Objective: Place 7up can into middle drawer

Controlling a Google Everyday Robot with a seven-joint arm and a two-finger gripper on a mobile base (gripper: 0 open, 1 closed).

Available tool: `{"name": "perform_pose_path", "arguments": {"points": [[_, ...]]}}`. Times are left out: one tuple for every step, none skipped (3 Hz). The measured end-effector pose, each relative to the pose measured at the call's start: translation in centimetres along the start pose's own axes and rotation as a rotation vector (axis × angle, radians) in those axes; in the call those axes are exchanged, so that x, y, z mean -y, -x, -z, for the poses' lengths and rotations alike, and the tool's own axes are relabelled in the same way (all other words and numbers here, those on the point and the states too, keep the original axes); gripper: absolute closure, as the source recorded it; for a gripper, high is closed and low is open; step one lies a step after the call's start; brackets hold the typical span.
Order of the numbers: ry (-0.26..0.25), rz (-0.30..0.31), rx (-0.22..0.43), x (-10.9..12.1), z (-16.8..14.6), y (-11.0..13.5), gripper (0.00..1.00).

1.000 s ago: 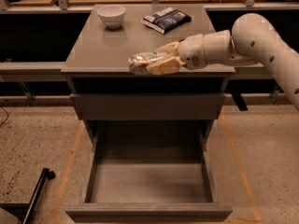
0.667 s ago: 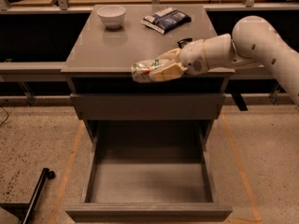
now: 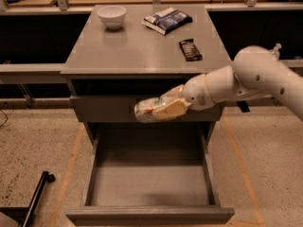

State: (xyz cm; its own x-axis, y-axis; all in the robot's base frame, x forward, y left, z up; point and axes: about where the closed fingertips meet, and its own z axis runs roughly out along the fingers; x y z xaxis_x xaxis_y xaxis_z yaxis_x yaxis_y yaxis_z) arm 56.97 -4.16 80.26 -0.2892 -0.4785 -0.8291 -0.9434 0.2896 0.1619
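The end effector [image 3: 166, 109] has come down. A second ago it held the can [image 3: 149, 112] at worktop [image 3: 137, 51] height, just past the front edge. Now it hangs lower, in front of the closed drawer front [image 3: 102, 109], and the can has travelled with it. The fingers [image 3: 174, 108] are closed round the can, which lies on its side with its long axis running left to right and its free end pointing away from the arm [image 3: 255, 79]. Nothing supports the can from below, so the grip alone carries it.

The open drawer [image 3: 147, 186] lies directly beneath the end effector and a little toward the camera, its floor bare. The can is well above that floor, with the side walls standing to either side below it.

With the arm lowered, a candy bar [image 3: 190, 49] now shows on the worktop above and behind the end effector. The bowl [image 3: 111, 16] and a dark packet [image 3: 166, 20] sit farther back and have not moved.

The drop means the lift off the worktop is finished and the carry is well into its descent. What is left, by my reckoning, is more downward travel, perhaps with a slight pull outward so that the can clears the drawer front, and then a release close to the floor. Letting go at this height would risk the can bouncing or rolling, since it lies on its side.
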Motion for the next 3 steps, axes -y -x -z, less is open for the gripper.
{"name": "perform_pose_path", "arguments": {"points": [[0.030, -0.165, -0.039, -3.6, -2.1, -7.0, 1.00], [0.075, -0.183, -0.084, -6.0, -3.7, -9.5, 1.00], [0.055, -0.135, -0.077, -5.9, -3.4, -8.0, 1.00]]}}
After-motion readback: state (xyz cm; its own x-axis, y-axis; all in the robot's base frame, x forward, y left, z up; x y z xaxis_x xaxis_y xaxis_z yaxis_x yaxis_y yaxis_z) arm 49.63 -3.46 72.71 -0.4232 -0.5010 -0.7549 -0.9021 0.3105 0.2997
